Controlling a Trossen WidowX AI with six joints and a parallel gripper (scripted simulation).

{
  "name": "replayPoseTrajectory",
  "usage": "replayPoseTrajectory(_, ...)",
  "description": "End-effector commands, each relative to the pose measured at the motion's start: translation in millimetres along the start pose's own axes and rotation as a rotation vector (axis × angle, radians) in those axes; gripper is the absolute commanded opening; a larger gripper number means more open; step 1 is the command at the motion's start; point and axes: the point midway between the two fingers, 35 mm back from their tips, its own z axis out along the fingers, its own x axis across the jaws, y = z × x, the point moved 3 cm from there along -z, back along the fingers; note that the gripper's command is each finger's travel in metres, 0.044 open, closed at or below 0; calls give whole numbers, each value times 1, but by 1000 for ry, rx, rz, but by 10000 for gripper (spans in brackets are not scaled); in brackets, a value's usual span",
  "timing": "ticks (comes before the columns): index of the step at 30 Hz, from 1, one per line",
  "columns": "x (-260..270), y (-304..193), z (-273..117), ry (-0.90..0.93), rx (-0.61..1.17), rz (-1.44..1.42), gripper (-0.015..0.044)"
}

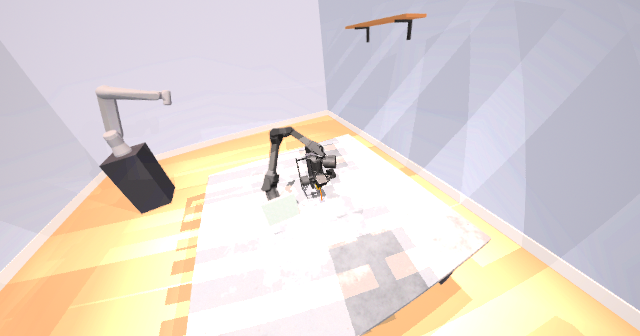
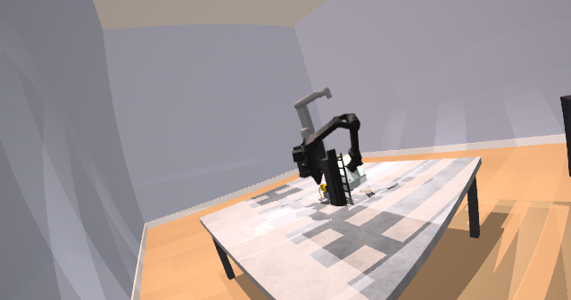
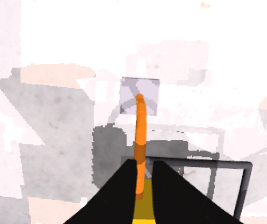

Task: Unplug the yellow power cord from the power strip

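The yellow plug (image 2: 323,187) (image 3: 144,205) shows below the fingertips, partly hidden by the fingers in the wrist view. Its orange cord (image 1: 321,194) (image 3: 140,127) runs from the plug past the gap between the fingertips to a small pale square plate (image 3: 126,106). My gripper (image 2: 318,182) (image 3: 144,168) is nearly fully closed, just above the plug, with the fingers in front of the plug's sides and not gripping it. A tall black block (image 2: 335,179) stands right beside the plug; I cannot tell if it is the power strip. Where the plug's prongs are is hidden.
A black wire frame (image 1: 298,168) (image 2: 345,179) (image 3: 246,182) stands close beside the gripper. A pale green box (image 1: 281,210) (image 2: 355,179) is near the arm's base on the table (image 1: 280,286) (image 2: 268,251). A grey arm (image 1: 131,94) on a black pedestal (image 1: 140,181) is off the table.
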Motion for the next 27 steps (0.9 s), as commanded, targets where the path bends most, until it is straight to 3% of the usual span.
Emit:
replayPoseTrajectory(1,0,-2,1,-2,-1,-5,53)
replayPoseTrajectory(5,0,-2,1,-2,-1,-5,157)
replayPoseTrajectory(27,1,-10,-6,-3,2,-7,160)
